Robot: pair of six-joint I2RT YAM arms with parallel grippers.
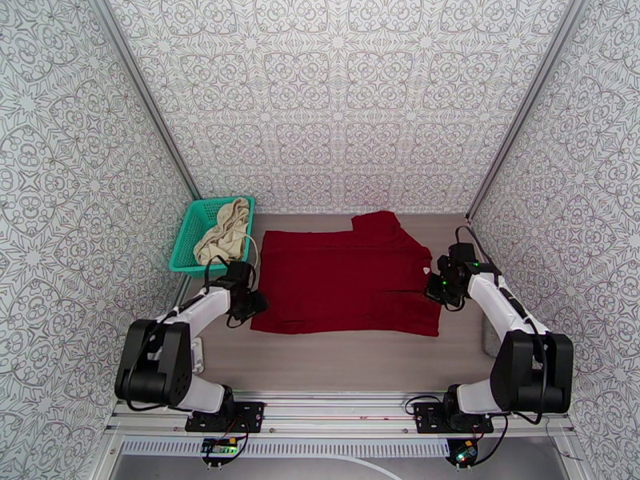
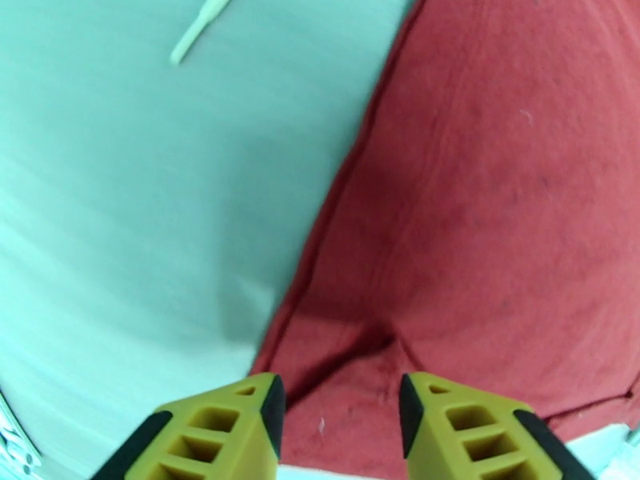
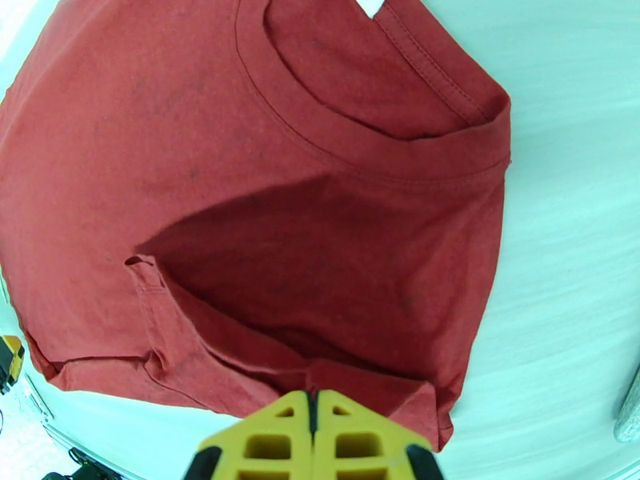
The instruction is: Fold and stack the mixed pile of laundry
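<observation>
This looks like the first fold: the large dark red short-sleeved cloth shirt (image 1: 344, 278) lies flat between both grippers, its long axis running from one to the other, collar toward the right gripper (image 3: 314, 398), which is shut and empty above the shoulder end. The left gripper (image 2: 340, 394) has its fingers parted astride the hem corner. Next both grippers should pinch the shirt, then both lift together.

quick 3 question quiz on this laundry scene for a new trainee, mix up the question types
1. True or false: the cream-beige garment lies in the teal mesh basket.
2. Which gripper has its jaws apart over the dark red shirt? A left gripper; B right gripper; C both.
3. Fill in: the shirt's collar lies nearest the ____ gripper.
Key: 1 true; 2 A; 3 right.
</observation>
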